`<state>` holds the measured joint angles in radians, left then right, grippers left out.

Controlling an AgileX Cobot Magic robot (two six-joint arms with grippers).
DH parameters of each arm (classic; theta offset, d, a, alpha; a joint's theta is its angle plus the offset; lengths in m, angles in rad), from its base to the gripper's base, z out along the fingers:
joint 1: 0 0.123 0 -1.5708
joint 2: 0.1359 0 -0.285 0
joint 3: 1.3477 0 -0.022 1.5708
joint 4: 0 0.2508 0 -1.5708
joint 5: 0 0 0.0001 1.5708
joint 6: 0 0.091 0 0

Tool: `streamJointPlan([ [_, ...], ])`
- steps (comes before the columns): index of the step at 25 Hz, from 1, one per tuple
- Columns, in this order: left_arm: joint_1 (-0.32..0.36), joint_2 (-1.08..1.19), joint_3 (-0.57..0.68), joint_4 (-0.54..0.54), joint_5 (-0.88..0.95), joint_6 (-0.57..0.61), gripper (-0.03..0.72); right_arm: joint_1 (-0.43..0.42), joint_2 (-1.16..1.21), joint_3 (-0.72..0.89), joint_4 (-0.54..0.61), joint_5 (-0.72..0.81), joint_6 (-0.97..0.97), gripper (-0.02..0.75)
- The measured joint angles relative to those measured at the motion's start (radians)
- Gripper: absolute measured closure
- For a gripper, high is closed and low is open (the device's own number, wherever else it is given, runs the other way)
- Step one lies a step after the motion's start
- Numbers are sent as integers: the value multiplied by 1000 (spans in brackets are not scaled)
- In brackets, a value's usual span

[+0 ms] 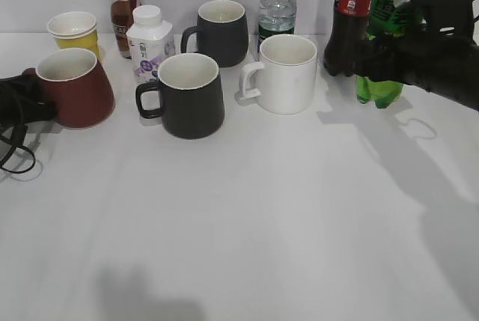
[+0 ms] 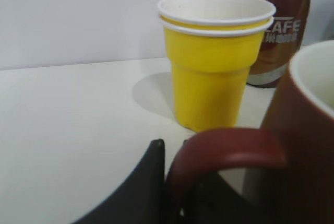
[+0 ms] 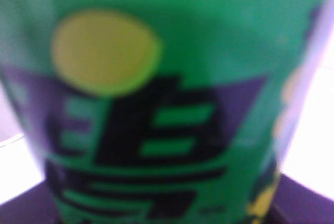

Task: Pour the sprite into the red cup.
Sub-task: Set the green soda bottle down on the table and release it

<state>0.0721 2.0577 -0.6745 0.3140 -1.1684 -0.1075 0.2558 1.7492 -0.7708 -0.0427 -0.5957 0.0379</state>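
The red cup stands at the far left of the table, off-white inside. My left gripper is shut on its loop handle; in the left wrist view the handle sits between the black fingers. The sprite, a tall green bottle, is at the back right. My right gripper is closed round its middle. In the right wrist view the green label with its yellow dot fills the frame, blurred and very close. I cannot tell whether the bottle's base touches the table.
A dark cola bottle stands right beside the sprite. A white mug, two black mugs, a water bottle, a small white milk bottle, a coffee bottle and a yellow paper cup stand between the grippers.
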Motion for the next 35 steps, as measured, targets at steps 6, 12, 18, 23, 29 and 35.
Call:
streamJointPlan([
  [6,0,0,10,20,-20,-7,536,0,5,0,0,-3,-1,345],
  [12,0,-11,72,18,-49,-14,383,0,69,0,-1,-129,-1,345],
  [18,0,-43,137,11,-67,-18,369,0,150,0,-32,-180,0,345],
  [23,0,-103,197,11,-47,-18,369,0,160,15,-94,-212,11,346],
  [29,0,-133,236,11,-45,-18,368,0,161,57,-87,-275,39,346],
  [35,0,-153,281,11,-42,-18,353,0,161,112,-72,-363,52,181],
])
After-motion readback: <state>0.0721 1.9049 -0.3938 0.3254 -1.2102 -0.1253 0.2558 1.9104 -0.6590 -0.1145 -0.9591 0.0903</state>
